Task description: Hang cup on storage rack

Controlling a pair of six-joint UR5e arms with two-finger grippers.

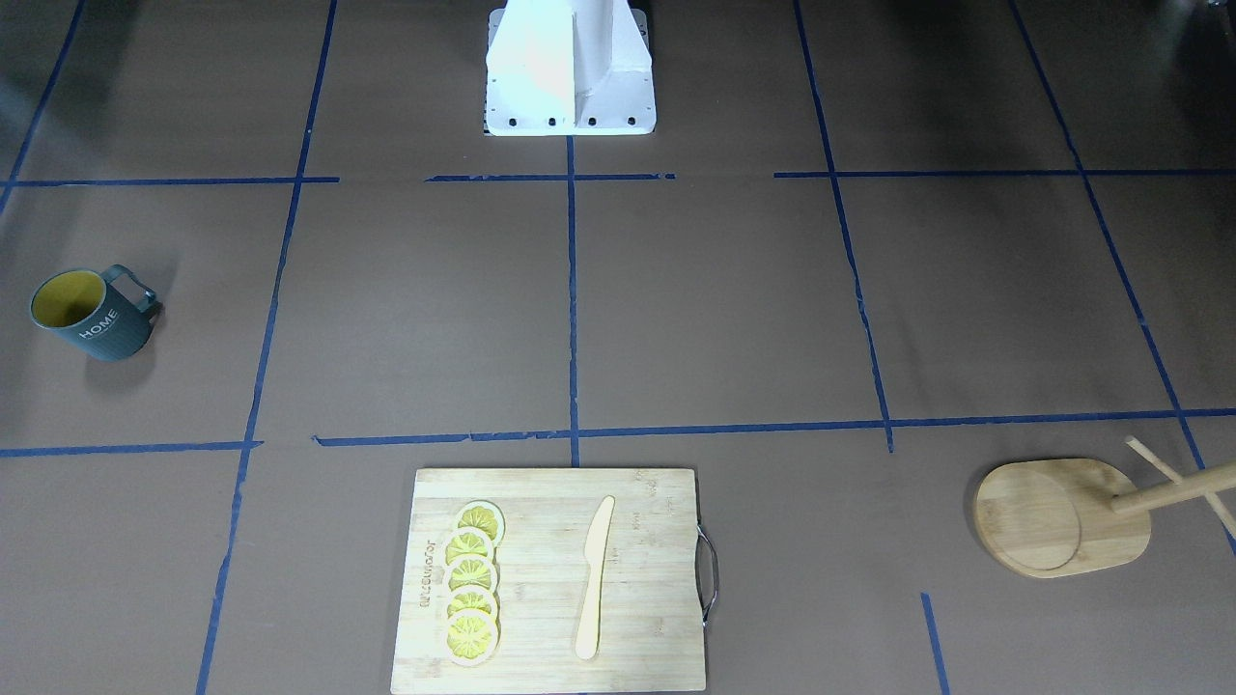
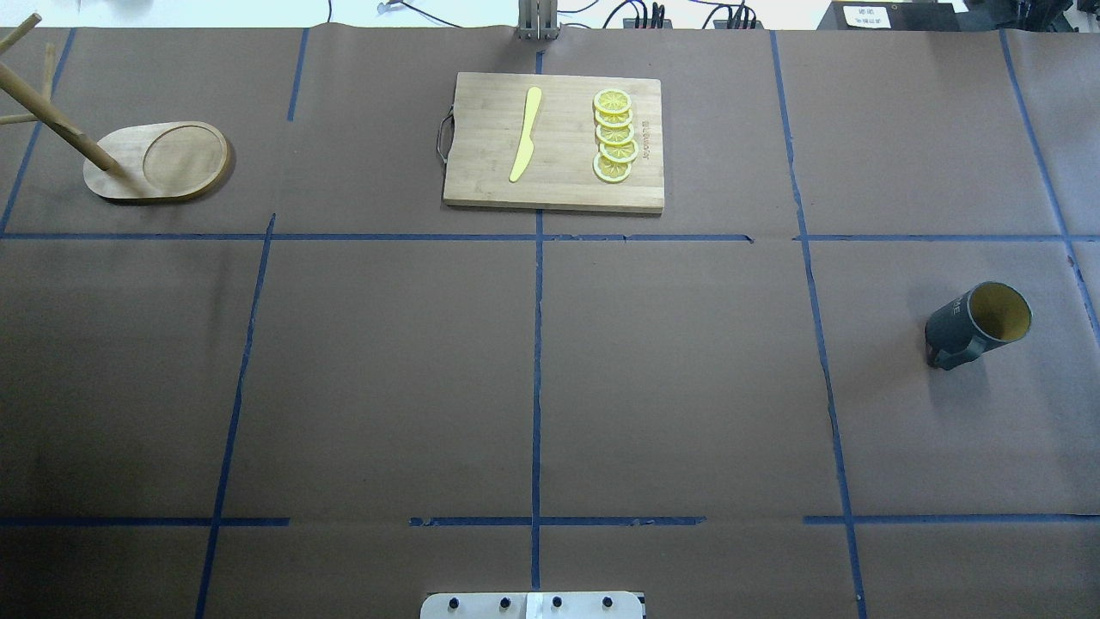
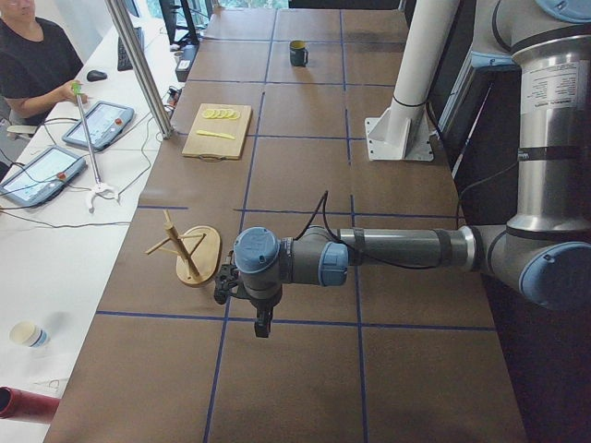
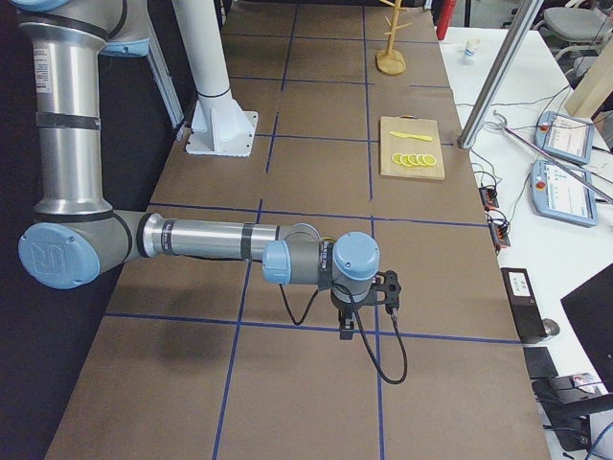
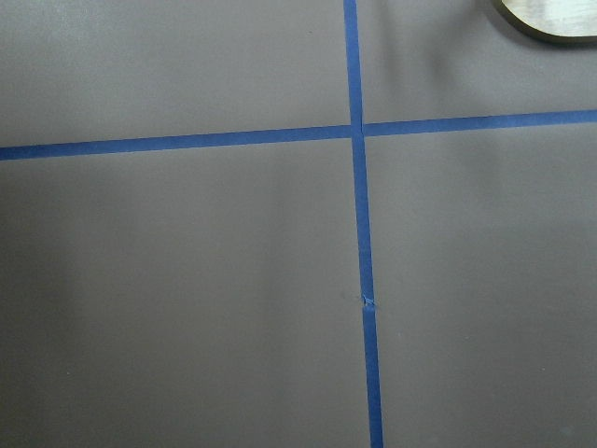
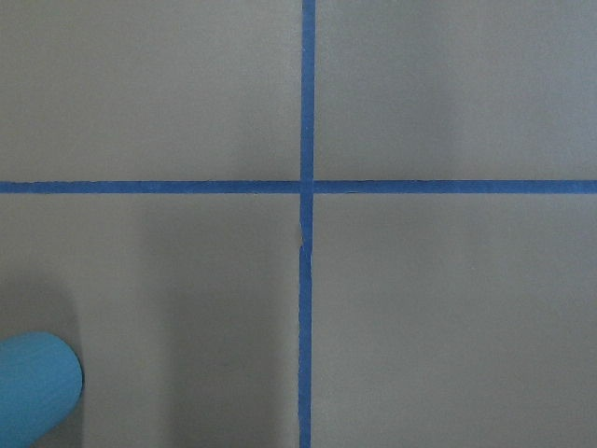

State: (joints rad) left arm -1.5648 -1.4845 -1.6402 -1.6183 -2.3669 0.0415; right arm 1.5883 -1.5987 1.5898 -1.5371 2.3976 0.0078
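The cup [image 1: 92, 319] is a dark teal-grey mug with a yellow inside and "HOME" on its side. It stands upright near the table's end on my right, and also shows in the overhead view [image 2: 975, 322] and the left side view [image 3: 297, 53]. The storage rack [image 1: 1053, 521] is a bamboo stand with an oval base, a post and thin pegs. It stands at the far corner on my left [image 2: 155, 162] [image 3: 189, 254] [image 4: 388, 38]. My left gripper [image 3: 263, 323] hangs over bare table next to the rack. My right gripper [image 4: 347, 331] hangs over bare table. I cannot tell whether either is open.
A bamboo cutting board [image 2: 554, 142] with lemon slices [image 2: 614, 137] and a yellow knife [image 2: 524, 133] lies at the far middle edge. The white robot base [image 1: 570, 68] stands at the near edge. An operator [image 3: 37, 55] sits beside the table with tablets.
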